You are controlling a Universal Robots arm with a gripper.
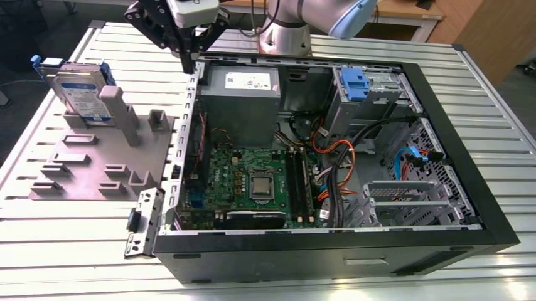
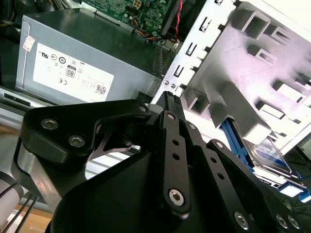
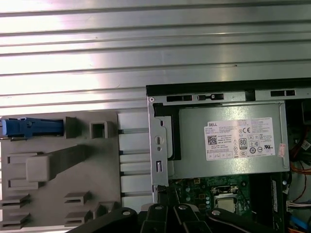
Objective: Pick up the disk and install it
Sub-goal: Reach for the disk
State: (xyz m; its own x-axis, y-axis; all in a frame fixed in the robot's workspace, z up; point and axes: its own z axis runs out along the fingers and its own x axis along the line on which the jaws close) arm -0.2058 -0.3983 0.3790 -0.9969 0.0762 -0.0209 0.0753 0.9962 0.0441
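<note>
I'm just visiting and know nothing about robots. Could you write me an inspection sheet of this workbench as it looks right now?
Surface: ribbed silver metal table, carrying everything.
Job's things: silver hard disk with white-and-blue label in a blue carrier stands upright in a grey plastic slotted holder, outside the open black computer case; not installed.
Clutter: nothing seen.
Grippers: black end effector is shut and empty, above the case's edge near the grey power supply box.
Cables: orange, black and blue wires run inside the case.
Surroundings: wooden furniture behind the table.
</note>
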